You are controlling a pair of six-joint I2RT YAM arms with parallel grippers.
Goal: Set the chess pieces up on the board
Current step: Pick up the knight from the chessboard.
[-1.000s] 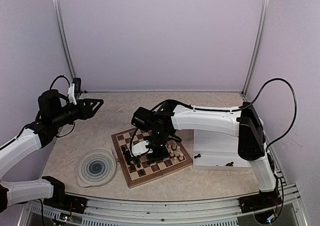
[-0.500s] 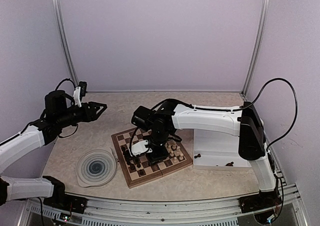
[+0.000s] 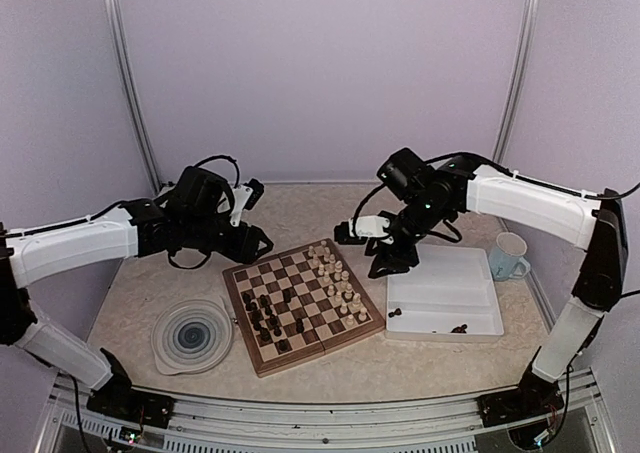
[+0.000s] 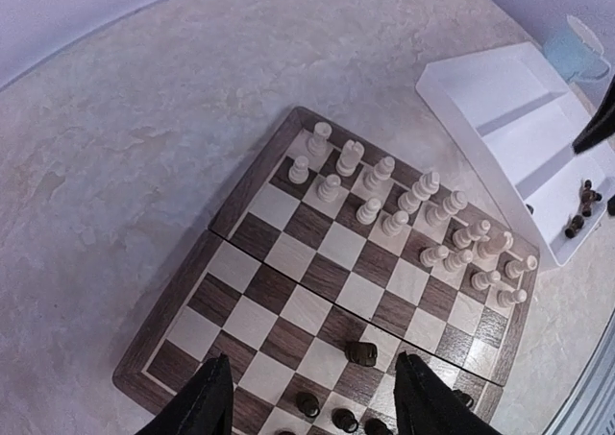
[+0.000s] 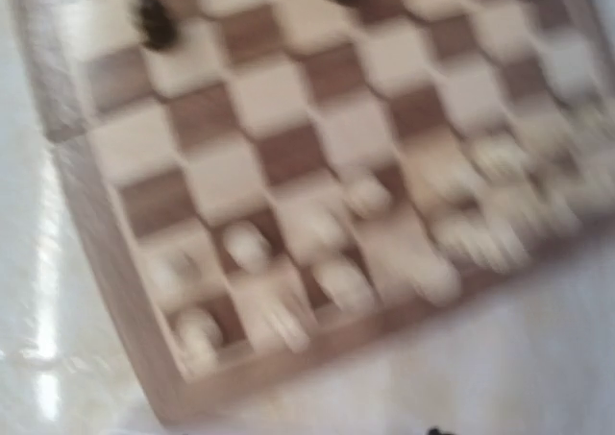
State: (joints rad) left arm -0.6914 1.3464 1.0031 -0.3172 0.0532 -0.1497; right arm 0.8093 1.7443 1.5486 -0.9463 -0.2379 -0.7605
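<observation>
Tiny dark chess pieces (image 3: 459, 328) in tray (image 3: 445, 283) beside board (image 3: 290, 273): likely light, rigid, tippy; pinch mid-body. Left gripper (image 4: 309, 387) jaws open; right gripper (image 3: 388, 263) unclear.

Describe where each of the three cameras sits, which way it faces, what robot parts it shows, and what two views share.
Top external: high behind the robot, facing forward and down; shows left arm, right arm, left tool, right tool, board.
Left wrist: above the board, looking down; its two fingers show at the bottom.
Right wrist: blurred, looking down at the board's pale pieces; no robot part shows clearly.
Shared: top and left wrist both show the white tray.
</observation>
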